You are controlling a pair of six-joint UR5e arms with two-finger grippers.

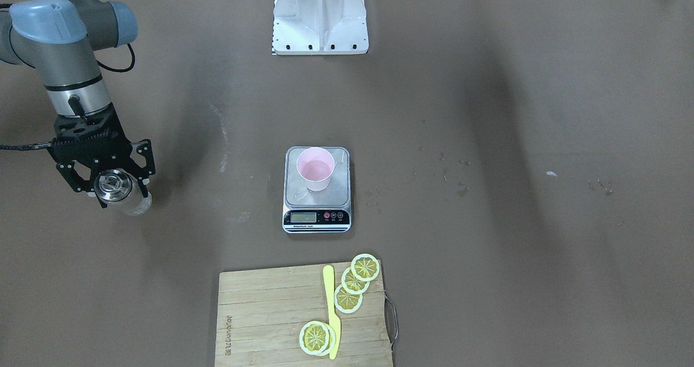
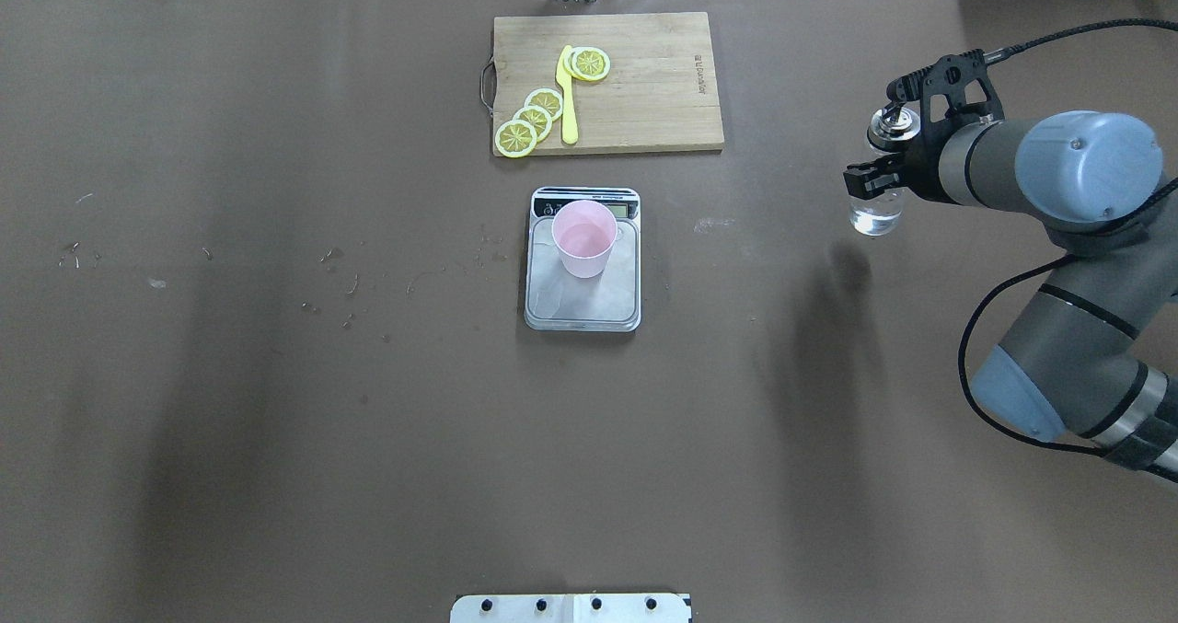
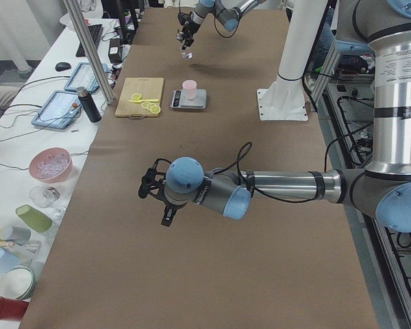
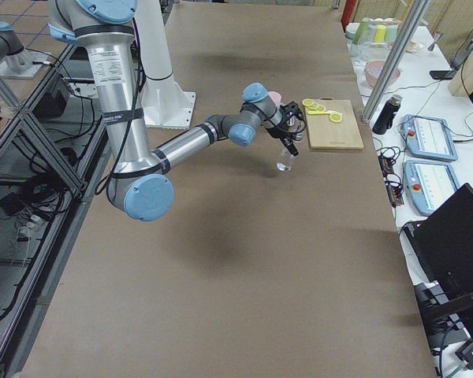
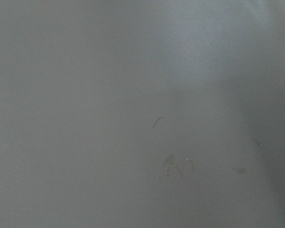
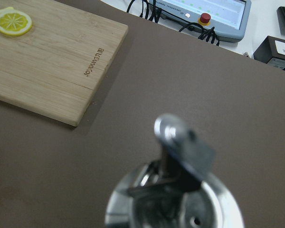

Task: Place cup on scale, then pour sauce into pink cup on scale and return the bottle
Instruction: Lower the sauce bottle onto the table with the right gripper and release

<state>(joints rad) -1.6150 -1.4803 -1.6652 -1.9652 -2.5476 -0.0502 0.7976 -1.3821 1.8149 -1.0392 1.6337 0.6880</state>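
Right gripper (image 1: 112,181) is clamped on the clear bottle (image 1: 123,194) just below its silver spout cap; the bottle is upright, at the robot's right, well apart from the scale (image 1: 317,217). The pink cup (image 1: 315,168) stands on the scale's steel platform, toward the robot's side. Left gripper (image 3: 163,205) hangs over bare table; its jaws are wide apart. Lemon slices (image 1: 348,298) and a yellow knife (image 1: 331,313) lie on the wooden cutting board (image 1: 265,313).

Scale (image 1: 337,191) readout too small to read; bottle (image 6: 173,209) blurred and cropped below; left gripper (image 3: 166,219) seems partly hidden.
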